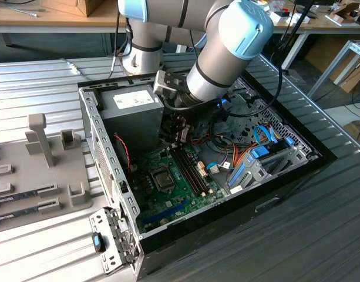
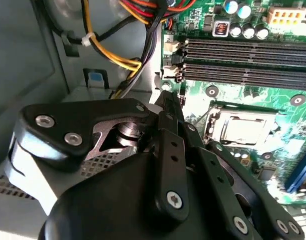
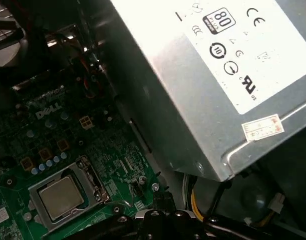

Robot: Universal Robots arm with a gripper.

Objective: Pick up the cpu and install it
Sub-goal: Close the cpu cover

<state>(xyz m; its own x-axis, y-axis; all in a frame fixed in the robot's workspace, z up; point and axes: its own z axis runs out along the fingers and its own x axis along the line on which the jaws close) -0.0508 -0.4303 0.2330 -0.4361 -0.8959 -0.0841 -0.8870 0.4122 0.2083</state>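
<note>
The cpu [image 1: 162,178] lies flat in its socket on the green motherboard [image 1: 168,200], inside the socket's metal frame. Its silvery top faces up in both wrist views [image 2: 242,131] [image 3: 61,197]. My gripper [image 1: 178,134] hangs inside the open computer case, above the board, between the power supply and the memory slots. It is off to one side of the socket and apart from the cpu. In both wrist views the gripper [image 2: 168,102] [image 3: 161,199] has its black fingers [image 2: 171,150] pressed together with nothing between them.
The grey power-supply box [image 1: 133,108] [image 3: 217,75] stands close beside the gripper. Yellow, orange and black cables [image 2: 125,62] run near the fingers. Memory slots [image 2: 247,60] lie beside the socket. A blue drive bracket [image 1: 268,155] is inside the case and a grey fixture tray [image 1: 39,170] lies beside it.
</note>
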